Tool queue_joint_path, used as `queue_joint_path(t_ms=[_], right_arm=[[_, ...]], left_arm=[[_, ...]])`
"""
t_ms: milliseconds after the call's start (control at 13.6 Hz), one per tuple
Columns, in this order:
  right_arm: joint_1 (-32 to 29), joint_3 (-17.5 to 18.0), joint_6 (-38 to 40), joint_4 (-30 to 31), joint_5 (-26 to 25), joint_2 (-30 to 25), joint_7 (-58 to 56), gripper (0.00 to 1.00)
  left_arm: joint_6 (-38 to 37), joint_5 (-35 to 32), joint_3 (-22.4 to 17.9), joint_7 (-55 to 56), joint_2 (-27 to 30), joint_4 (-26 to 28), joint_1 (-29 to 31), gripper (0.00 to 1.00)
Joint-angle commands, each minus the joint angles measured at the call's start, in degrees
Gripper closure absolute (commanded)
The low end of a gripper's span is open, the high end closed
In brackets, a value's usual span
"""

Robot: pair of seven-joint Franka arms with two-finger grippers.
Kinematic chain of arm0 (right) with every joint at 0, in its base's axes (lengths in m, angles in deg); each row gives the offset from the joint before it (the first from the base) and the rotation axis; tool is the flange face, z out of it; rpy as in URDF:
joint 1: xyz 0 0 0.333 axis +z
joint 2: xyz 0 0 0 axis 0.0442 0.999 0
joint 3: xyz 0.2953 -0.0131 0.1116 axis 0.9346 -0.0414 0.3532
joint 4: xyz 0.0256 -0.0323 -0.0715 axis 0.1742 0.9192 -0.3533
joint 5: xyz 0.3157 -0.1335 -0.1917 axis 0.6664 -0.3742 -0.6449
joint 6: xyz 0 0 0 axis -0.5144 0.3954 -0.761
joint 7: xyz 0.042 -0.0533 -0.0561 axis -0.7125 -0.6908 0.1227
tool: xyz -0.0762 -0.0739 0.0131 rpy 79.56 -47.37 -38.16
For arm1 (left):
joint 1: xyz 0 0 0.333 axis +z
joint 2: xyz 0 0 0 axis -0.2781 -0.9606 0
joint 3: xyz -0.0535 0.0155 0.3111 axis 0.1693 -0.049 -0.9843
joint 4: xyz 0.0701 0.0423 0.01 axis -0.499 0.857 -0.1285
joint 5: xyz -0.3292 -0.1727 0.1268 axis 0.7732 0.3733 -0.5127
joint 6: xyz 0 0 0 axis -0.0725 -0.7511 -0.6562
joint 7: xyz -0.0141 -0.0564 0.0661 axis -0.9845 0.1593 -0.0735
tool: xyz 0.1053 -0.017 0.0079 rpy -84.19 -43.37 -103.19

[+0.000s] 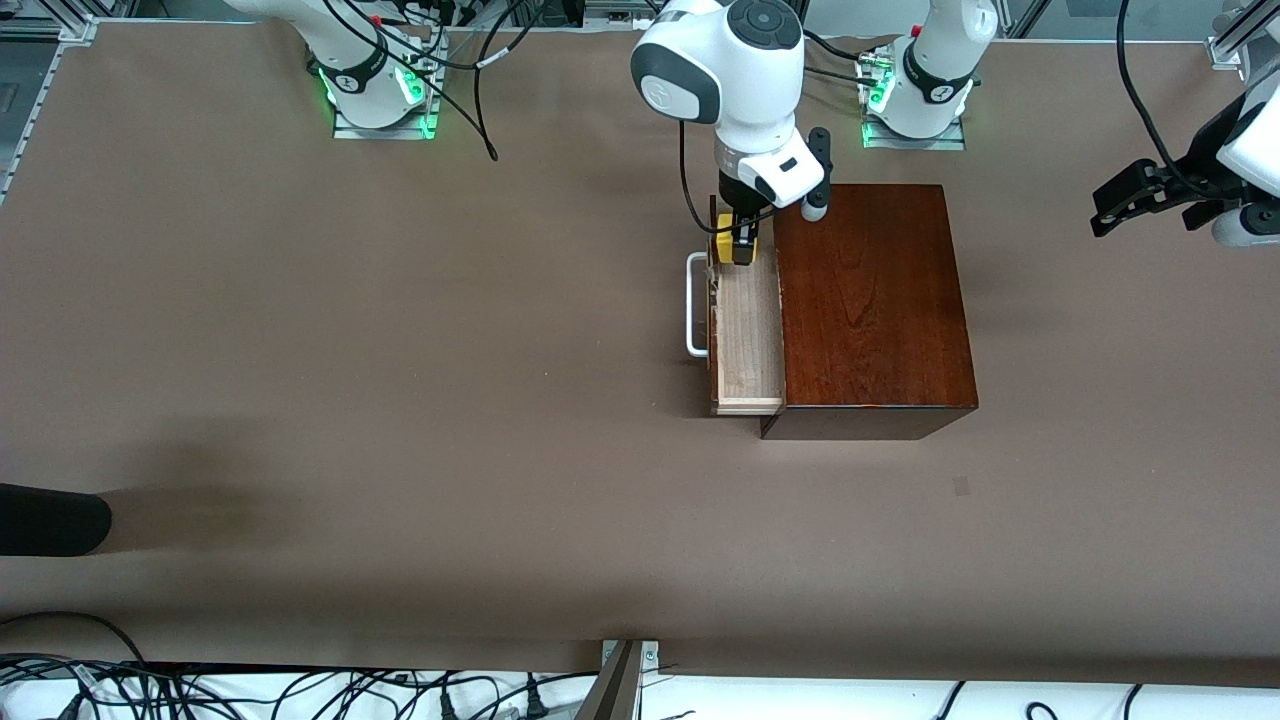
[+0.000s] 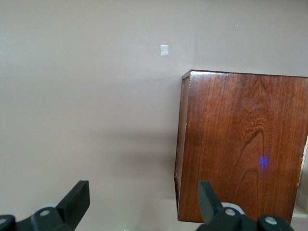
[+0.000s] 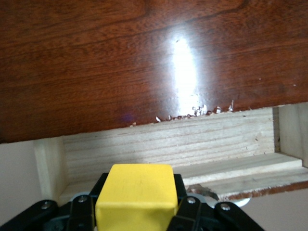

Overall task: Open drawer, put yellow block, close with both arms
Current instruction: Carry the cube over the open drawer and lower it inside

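Yellow block [image 3: 135,188]: one only, clamped between fingers of right gripper [image 1: 742,240], held over open drawer [image 1: 748,335] at tray end nearest robot bases. Step in hand: placing block; drawer already pulled out of box [image 1: 872,300], white handle [image 1: 694,305] toward right arm's end of table. Your next move: lower block into tray, release, lift clear, then push drawer shut using both arms. Left gripper [image 2: 139,204] spread wide, empty, waiting above table past box at left arm's end. Count: one drawer, one box, two arms.

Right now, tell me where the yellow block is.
The yellow block is held in the right gripper over the open drawer, at the drawer's end farthest from the front camera, beside the wooden box.
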Motion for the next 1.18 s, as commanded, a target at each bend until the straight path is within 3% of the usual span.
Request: queue_joint_path(t_ms=[0, 1107], right_arm=[[0.6, -0.5, -1.6, -2.3, -2.2, 3.0, -0.9, 0.95], [0.6, -0.5, -5.5, -2.2, -4.0, 6.3, -1.6, 0.94]], left_arm=[[-0.1, 1.0, -0.3, -0.8, 0.4, -0.1, -0.3, 0.00], [-1.0, 1.0, -0.1, -0.8, 0.4, -0.2, -0.3, 0.00]])
